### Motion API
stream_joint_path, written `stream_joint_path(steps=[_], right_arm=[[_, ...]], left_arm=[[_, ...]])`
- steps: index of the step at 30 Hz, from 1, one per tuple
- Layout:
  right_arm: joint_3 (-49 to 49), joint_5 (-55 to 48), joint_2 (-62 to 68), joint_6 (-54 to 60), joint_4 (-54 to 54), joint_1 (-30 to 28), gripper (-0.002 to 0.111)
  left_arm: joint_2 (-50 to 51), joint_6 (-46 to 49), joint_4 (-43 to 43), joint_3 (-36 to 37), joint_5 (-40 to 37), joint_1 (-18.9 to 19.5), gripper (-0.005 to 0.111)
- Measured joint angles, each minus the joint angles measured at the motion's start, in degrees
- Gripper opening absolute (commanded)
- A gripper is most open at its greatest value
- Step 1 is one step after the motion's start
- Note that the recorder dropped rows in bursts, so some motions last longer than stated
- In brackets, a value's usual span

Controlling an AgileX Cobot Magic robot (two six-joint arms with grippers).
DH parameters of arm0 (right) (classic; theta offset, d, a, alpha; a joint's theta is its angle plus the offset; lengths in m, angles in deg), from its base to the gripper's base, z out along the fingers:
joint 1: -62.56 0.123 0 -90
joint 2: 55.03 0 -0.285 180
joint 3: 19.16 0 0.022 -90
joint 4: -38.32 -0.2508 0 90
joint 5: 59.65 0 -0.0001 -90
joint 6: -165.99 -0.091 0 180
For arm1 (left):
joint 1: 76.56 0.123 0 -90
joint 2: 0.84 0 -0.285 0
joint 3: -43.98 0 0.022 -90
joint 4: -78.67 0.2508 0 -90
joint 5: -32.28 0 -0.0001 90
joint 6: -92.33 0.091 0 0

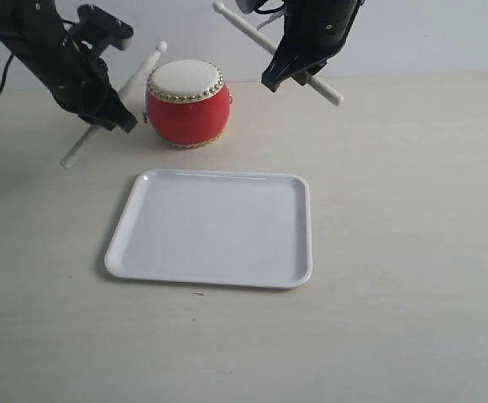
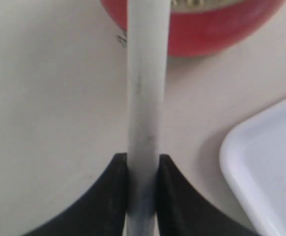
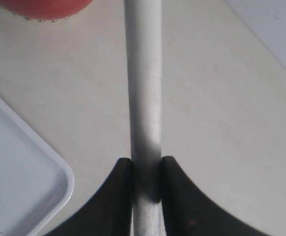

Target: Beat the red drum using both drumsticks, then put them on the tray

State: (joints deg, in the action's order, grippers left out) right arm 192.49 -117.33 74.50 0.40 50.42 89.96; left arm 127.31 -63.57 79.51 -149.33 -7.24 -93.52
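Left gripper (image 2: 143, 164) clamps left drumstick (image 1: 139, 74), right gripper (image 3: 146, 167) clamps right drumstick (image 1: 242, 25); red drum (image 1: 187, 109) sits between, tips angled inward, left tip lower.

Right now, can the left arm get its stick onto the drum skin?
Probably yes. The left gripper is shut on the left stick, whose tip hangs near the rim of the drum with nothing between; the right stick is raised opposite.
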Motion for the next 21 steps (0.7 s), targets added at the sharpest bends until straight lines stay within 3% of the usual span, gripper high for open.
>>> stream_joint_path(steps=[9,21], right_arm=[[0.0,-0.7,0.2,1.2,-1.8,0.0,0.000],[0.0,3.2,8.1,11.3,-3.7,0.0,0.000]], left_arm=[[6.9,-0.5,0.1,-10.3,-13.9,0.0,0.000],[3.9,-3.2,-0.4,-11.6,-17.2,-1.6,0.000]])
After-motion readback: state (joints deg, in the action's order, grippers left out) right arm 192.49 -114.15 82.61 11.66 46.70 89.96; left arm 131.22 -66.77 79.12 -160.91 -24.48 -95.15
